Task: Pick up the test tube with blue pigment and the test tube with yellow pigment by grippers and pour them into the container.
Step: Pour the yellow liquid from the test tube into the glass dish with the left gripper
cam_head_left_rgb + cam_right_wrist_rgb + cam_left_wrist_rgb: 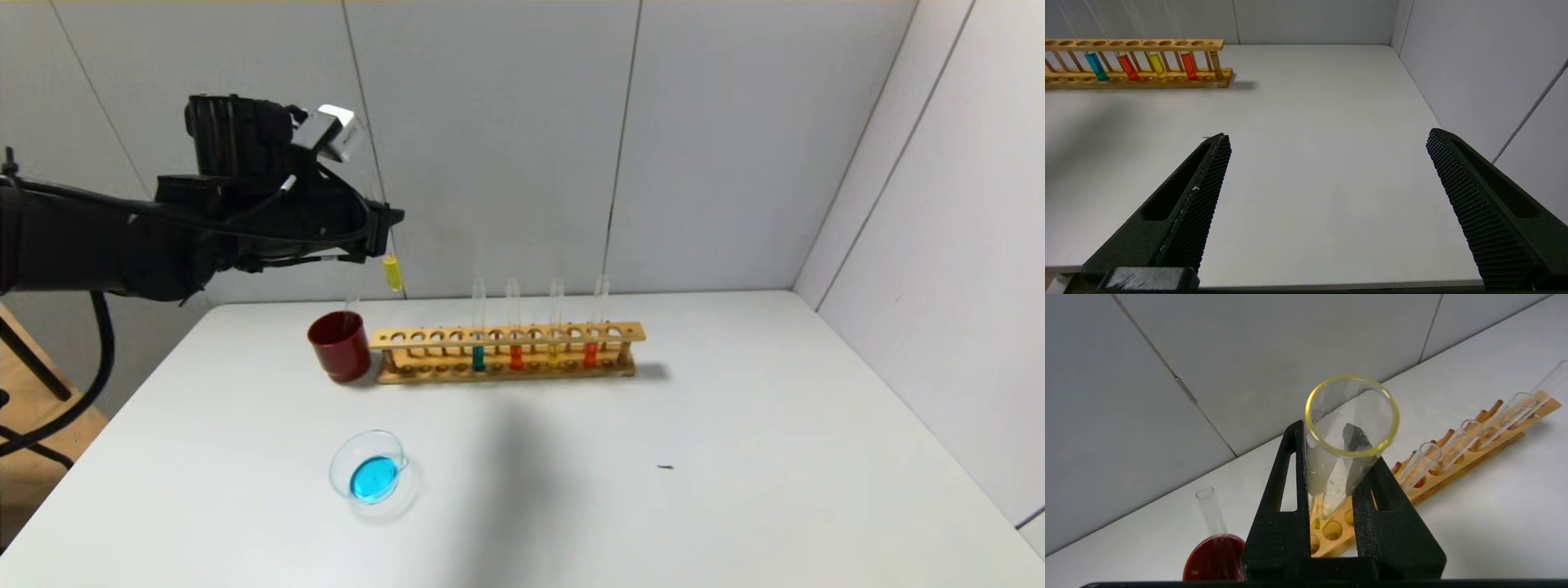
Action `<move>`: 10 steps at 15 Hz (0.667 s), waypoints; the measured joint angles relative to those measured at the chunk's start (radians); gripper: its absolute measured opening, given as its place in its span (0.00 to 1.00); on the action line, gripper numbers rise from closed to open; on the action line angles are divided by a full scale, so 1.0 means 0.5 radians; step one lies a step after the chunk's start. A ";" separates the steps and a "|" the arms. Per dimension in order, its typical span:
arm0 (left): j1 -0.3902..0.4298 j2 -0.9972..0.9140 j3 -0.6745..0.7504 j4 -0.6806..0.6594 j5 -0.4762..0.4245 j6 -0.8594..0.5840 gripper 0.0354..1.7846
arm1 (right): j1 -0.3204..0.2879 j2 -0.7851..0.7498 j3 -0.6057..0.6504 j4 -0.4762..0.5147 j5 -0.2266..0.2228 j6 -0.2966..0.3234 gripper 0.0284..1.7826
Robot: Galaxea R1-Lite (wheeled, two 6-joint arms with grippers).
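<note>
My left gripper (pixel 384 230) is raised high above the table's back left, over the left end of the rack, and is shut on the test tube with yellow pigment (pixel 393 272). The tube hangs nearly upright with the yellow liquid at its bottom. In the left wrist view the gripper (pixel 1333 457) clamps the tube's (pixel 1351 416) upper part. The container (pixel 367 465), a clear glass dish, sits at the front left and holds blue liquid. A tube with teal-blue liquid shows. My right gripper (pixel 1329 136) is open and empty above the table's right side.
A wooden rack (pixel 506 335) at the back holds teal (pixel 478 358), orange-red (pixel 515 357), yellow (pixel 553 355) and orange-red (pixel 590 354) tubes. A dark red cup (pixel 340 345) left of it holds an empty clear tube (pixel 352 296). Walls stand behind and at the right.
</note>
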 joint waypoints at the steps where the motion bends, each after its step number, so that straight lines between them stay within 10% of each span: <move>1: -0.001 -0.054 0.011 0.057 0.001 -0.001 0.17 | 0.000 0.000 0.000 0.000 0.000 0.000 0.98; 10: 0.385 -0.694 0.459 0.624 -0.051 0.536 0.17 | 0.000 0.000 0.000 0.000 0.000 0.000 0.98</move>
